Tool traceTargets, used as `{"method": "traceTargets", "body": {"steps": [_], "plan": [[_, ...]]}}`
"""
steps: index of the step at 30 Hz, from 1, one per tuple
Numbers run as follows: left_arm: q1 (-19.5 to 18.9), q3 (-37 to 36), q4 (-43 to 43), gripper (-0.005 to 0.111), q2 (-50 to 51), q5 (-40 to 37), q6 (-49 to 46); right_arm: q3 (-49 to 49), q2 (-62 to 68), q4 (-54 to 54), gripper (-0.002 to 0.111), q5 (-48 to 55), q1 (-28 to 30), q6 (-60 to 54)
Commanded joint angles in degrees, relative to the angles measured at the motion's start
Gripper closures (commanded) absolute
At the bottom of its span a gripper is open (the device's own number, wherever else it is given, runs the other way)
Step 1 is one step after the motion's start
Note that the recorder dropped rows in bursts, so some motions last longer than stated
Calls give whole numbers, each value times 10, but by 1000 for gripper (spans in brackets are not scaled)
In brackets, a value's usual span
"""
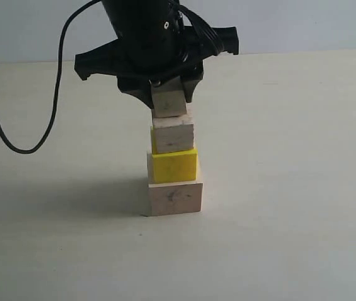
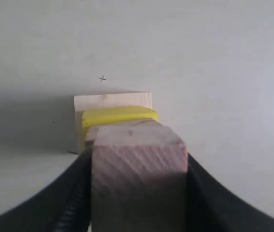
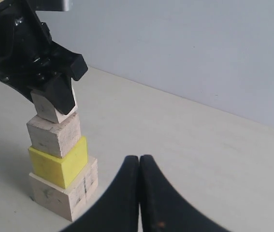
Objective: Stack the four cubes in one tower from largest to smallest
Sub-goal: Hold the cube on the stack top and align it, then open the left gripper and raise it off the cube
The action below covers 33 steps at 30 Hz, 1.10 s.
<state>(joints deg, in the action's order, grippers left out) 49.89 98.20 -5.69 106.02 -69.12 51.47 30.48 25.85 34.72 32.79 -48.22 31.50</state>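
Exterior view: the left gripper (image 1: 167, 97) pinched a tiny pale bare-wood cube (image 1: 169, 103), slightly tilted, against the top of the tower (image 1: 174, 157) near the middle of a pale tabletop (image 1: 291, 238). Beneath it sat a medium-small pale wood cube (image 1: 173, 133), a bright yellow cube (image 1: 174, 166) and a large pale wood cube (image 1: 175, 197) at the base. A black cable (image 1: 14, 143) looped at 9 o'clock of the tower. The right gripper (image 3: 139, 166), fingers pressed together and empty, hung apart from the stack.

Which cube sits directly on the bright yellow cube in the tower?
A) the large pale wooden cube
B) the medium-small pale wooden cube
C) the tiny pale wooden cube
B: the medium-small pale wooden cube rests on the bright yellow cube, with the tiny pale wooden cube above it.
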Motion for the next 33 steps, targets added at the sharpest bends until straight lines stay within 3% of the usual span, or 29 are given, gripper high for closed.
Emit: {"method": "traceTargets", "body": {"steps": [1, 24, 29, 33], "plan": [[-2, -7, 20, 107, -2, -8, -3, -3, -4, 1, 108, 0, 0, 0], [-2, -7, 20, 105, 4, -8, -5, -3, -4, 1, 108, 1, 0, 0], [-2, -7, 20, 85, 4, -8, -5, -3, -4, 1, 108, 1, 0, 0], [-2, -7, 20, 58, 2, -8, -5, -3, -4, 1, 108, 1, 0, 0]]}}
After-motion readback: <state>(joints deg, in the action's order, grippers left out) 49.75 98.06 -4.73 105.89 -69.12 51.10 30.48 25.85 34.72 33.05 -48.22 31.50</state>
